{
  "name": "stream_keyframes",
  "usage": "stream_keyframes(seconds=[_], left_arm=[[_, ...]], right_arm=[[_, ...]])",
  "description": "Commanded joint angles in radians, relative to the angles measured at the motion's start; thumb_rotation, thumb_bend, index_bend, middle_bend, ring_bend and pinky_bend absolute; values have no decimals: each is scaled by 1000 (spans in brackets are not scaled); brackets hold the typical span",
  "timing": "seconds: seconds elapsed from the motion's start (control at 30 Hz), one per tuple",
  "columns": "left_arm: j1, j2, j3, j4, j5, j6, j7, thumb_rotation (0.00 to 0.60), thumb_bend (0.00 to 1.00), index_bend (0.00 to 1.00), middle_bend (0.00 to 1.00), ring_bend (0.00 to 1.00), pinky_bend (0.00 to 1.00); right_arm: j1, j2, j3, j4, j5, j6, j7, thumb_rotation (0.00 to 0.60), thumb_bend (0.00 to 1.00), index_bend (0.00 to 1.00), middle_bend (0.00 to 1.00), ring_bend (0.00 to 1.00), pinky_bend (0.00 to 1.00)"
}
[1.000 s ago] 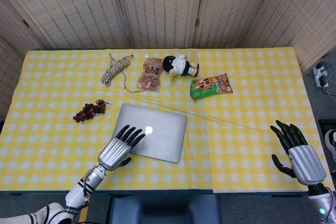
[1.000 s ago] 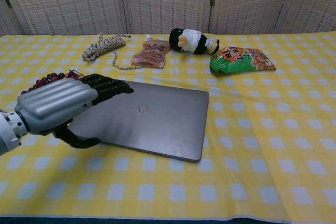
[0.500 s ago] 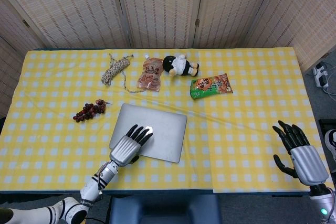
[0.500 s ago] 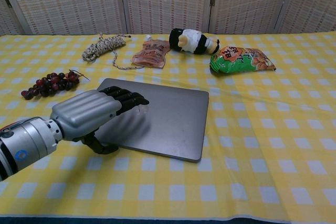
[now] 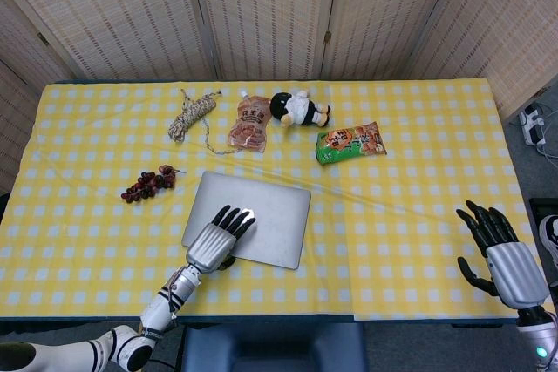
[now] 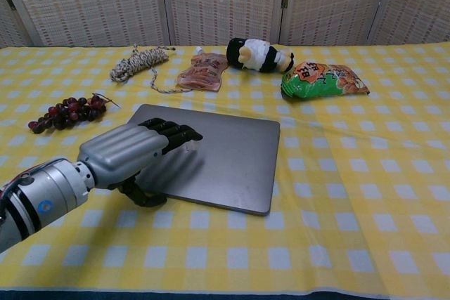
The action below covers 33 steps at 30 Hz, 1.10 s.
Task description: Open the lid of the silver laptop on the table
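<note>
While your left robot hand (image 6: 133,151) hovers over the near-left part of the closed silver laptop (image 5: 261,219), fingers spread and holding nothing, thumb tucked by the front edge, watch the grip. The laptop lies flat mid-counter (image 5: 410,189), lid down. If your thumb misses the lid seam, you likely lift or drag the whole laptop instead. Right robot hand (image 5: 506,260) sits open, well apart, no help bracing the base.

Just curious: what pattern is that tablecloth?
Yellow and white checks on the tablecloth; the head view shows it best.
</note>
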Motion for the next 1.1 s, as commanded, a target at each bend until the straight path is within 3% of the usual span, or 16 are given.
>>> stream_keyframes(seconds=[0.03,0.8,1.1], left_arm=[[-1,2,1,-6,-2,8,3,600,324,0,75,2,0],[-2,-28,2,32,-3,73,-76,600,348,33,102,27,0],[-5,-76,-1,114,42,134,-221,600,381,65,132,40,0]], right_arm=[[1,0,0,0,0,-1,-1,600,466,0,0,10,0],[-7,-4,-2,14,0,9,16,600,466,0,0,1,0],[-15,-11,-3,31,-4,26,37,600,467,0,0,0,0]])
